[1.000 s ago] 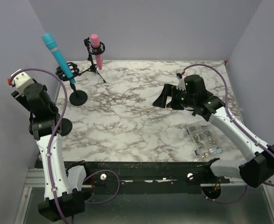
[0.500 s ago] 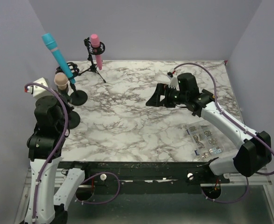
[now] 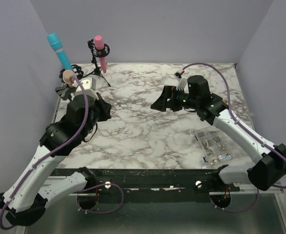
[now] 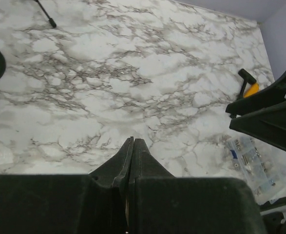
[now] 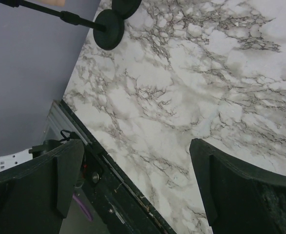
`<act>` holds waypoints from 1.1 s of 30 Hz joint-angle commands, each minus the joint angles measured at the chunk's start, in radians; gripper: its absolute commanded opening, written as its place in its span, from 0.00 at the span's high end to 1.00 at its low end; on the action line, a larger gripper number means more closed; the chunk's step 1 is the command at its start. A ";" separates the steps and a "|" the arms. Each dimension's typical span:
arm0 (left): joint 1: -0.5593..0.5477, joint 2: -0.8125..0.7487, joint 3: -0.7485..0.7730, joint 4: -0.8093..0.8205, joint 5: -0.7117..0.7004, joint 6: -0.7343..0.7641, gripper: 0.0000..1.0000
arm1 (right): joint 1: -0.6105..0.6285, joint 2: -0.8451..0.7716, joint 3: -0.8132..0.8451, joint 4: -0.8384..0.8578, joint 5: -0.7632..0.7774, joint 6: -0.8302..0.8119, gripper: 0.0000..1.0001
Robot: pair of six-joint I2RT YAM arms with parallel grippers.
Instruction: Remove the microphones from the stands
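approach stage, as judged: no microphone is held and none is off its stand yet. the left gripper [image 4: 132, 142] has its fingers pressed together on nothing and hangs over the marble table [image 3: 147, 131]. the right gripper [image 5: 135, 158] is spread wide and empty.

three microphones stand beyond the left gripper and to its left, at the far left corner, all apart from it. the blue microphone [image 3: 60, 51] is long, leans up and away, and is the tallest. the pink microphone [image 3: 100, 52] is slim, nearly upright in a ring clip on a black tripod stand [image 3: 96, 73]. a tan-headed microphone [image 3: 67, 75] sits lowest and closest to the left arm, its body hidden. the task does not say which one is meant.

the next move would call for opening the left gripper, turning it towards the chosen body, closing above the clip, and pulling along the microphone's own axis so the light stand does not tip.
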 commanded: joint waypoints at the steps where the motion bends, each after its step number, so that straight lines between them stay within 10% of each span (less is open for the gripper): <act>1: -0.157 0.121 0.118 0.079 -0.102 0.021 1.00 | 0.006 -0.105 -0.022 -0.043 0.103 -0.040 0.00; 14: -0.296 0.240 0.236 0.134 -0.259 0.094 1.00 | 0.006 -0.248 -0.075 -0.171 0.230 -0.097 0.00; 16: -0.292 0.163 0.178 0.136 -0.306 0.157 0.71 | 0.006 -0.238 -0.081 -0.159 0.221 -0.099 0.00; 18: -0.278 0.075 0.146 0.044 -0.391 0.157 0.21 | 0.006 -0.224 -0.077 -0.149 0.207 -0.105 0.00; 19: -0.219 0.022 0.135 -0.011 -0.398 0.128 0.02 | 0.006 -0.218 -0.075 -0.138 0.196 -0.108 0.00; 24: 0.156 -0.210 0.016 -0.006 -0.414 0.134 0.01 | 0.009 -0.157 -0.087 -0.047 0.152 -0.101 0.00; 33: 0.558 0.007 0.234 -0.008 -0.147 0.223 0.01 | 0.011 -0.094 -0.061 -0.001 0.150 -0.125 0.00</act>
